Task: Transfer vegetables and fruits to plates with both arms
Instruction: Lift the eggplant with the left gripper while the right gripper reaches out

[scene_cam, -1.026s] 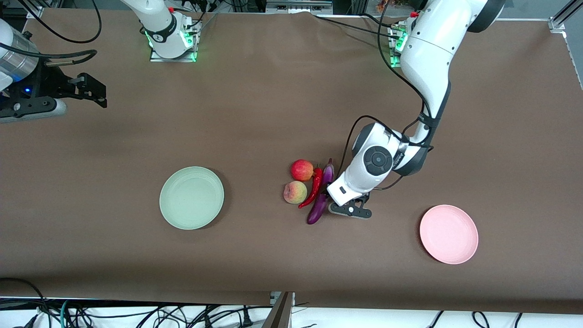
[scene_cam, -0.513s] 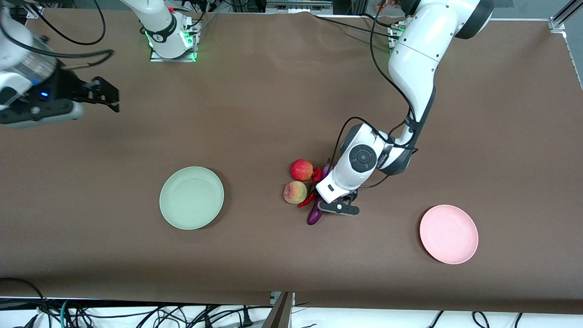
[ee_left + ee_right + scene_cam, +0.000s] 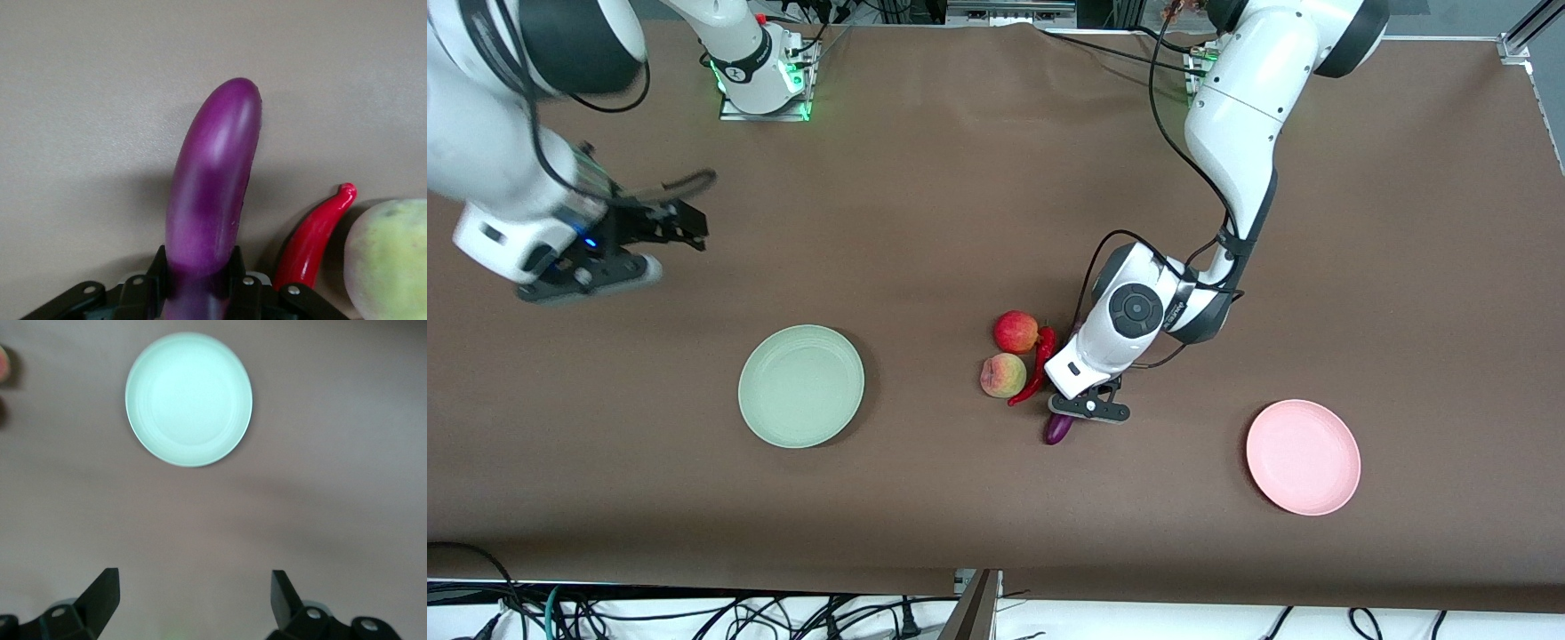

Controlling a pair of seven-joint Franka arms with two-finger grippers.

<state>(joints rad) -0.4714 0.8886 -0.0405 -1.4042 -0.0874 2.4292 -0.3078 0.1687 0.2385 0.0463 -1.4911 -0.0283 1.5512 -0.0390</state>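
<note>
Both plates, green [image 3: 801,386] and pink [image 3: 1303,457], sit bare; left end effector [image 3: 1089,407] grips the eggplant [image 3: 212,183], right end effector [image 3: 193,603] hovers wide over the worktop [image 3: 960,196], everything left to move.

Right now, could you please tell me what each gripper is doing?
Left gripper: closed on the eggplant.
Right gripper: open, holding nothing.

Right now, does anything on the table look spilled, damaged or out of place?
Nothing stands out. The apple, peach and chili lie bunched together, both plates sit flat, and the left tool grips the eggplant.
</note>
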